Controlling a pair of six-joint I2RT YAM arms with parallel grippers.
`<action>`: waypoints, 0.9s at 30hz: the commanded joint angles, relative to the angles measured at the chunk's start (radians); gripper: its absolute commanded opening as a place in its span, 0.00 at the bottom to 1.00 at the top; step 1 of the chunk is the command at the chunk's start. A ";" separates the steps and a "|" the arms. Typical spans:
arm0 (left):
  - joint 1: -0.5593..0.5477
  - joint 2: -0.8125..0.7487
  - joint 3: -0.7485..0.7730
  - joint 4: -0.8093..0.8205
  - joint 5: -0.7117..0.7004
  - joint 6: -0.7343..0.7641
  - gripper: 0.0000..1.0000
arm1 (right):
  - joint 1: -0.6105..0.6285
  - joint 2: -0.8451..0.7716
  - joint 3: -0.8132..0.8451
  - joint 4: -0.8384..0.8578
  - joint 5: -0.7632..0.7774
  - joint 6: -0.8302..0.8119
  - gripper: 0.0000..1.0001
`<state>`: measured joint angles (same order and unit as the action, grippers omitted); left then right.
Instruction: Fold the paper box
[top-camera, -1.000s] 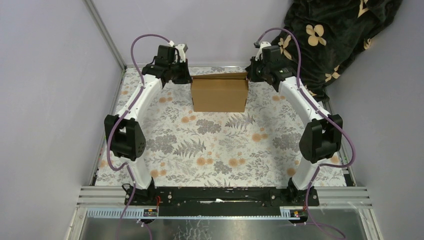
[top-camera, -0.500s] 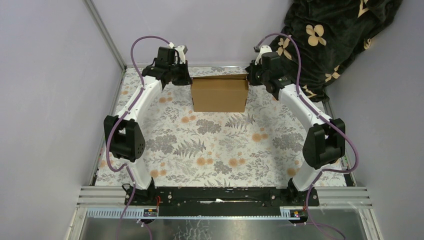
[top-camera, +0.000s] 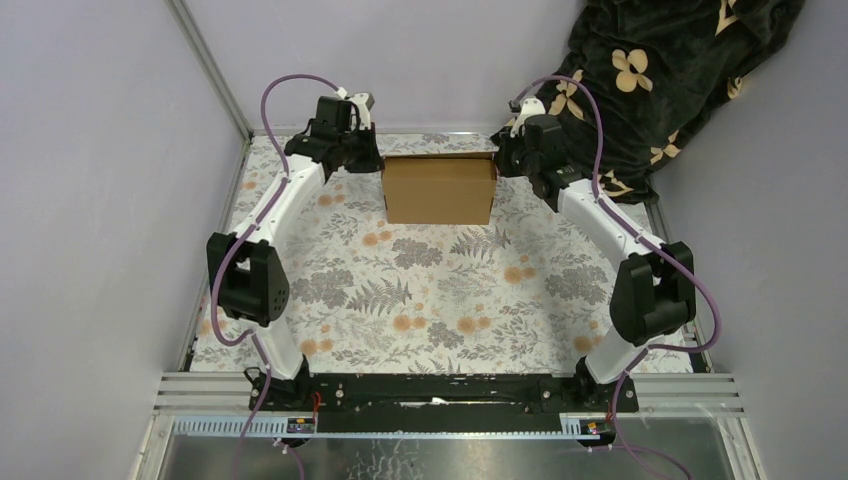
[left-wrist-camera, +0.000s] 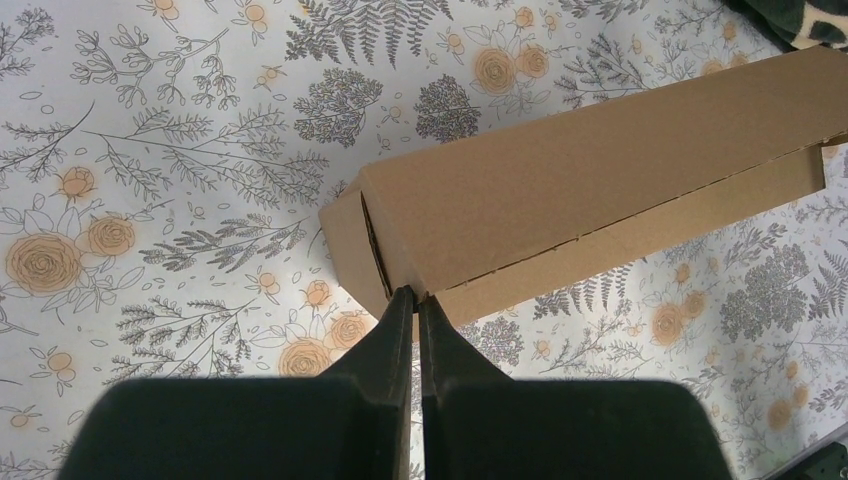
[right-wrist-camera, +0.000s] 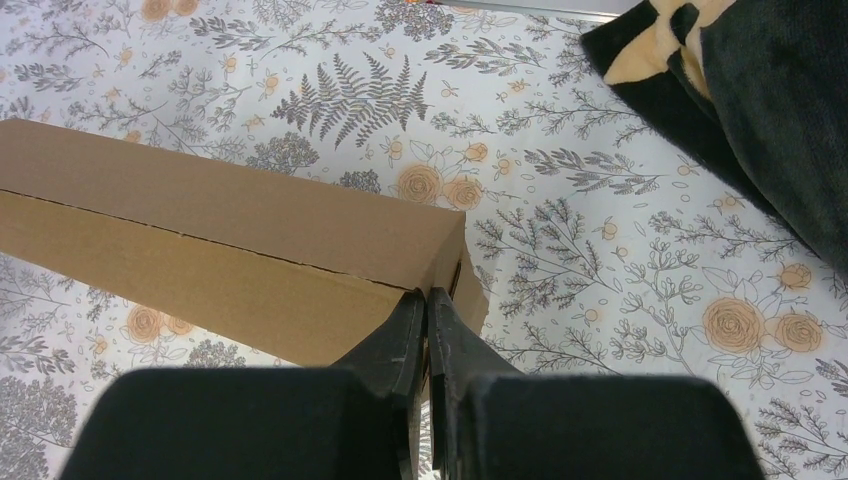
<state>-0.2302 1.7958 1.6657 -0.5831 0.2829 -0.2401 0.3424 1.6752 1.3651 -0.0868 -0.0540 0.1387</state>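
The paper box (top-camera: 438, 190) is a closed brown cardboard block lying at the far middle of the flowered table. My left gripper (top-camera: 376, 160) is at its left end and my right gripper (top-camera: 500, 160) at its right end. In the left wrist view the shut left gripper (left-wrist-camera: 415, 292) touches the near top corner of the box (left-wrist-camera: 580, 180), with an end flap showing beside it. In the right wrist view the shut right gripper (right-wrist-camera: 427, 293) presses against the corner of the box (right-wrist-camera: 220, 225), where the lid seam ends. Nothing shows between either pair of jaws.
A black blanket with tan flowers (top-camera: 680, 70) hangs at the back right, and its edge (right-wrist-camera: 770, 110) lies near the box's right end. Grey walls and a metal post (top-camera: 215, 75) close in the table's left and back sides. The flowered cloth (top-camera: 430, 290) covers the table.
The right arm has shifted slightly nearer and lower at the box's right end. The box's raised back lid edge has come down. The left arm barely moved.
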 joint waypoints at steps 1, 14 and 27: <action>-0.066 0.017 -0.069 -0.047 0.083 -0.057 0.04 | 0.075 0.075 -0.099 -0.262 -0.134 0.024 0.00; -0.076 -0.047 -0.205 0.060 0.049 -0.117 0.04 | 0.075 0.066 -0.151 -0.273 -0.128 0.025 0.00; -0.083 -0.074 -0.254 0.122 0.012 -0.142 0.03 | 0.075 -0.009 -0.160 -0.306 -0.167 0.014 0.37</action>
<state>-0.2562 1.6958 1.4628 -0.3889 0.2134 -0.3378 0.3607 1.6306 1.2739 -0.0868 -0.0769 0.1352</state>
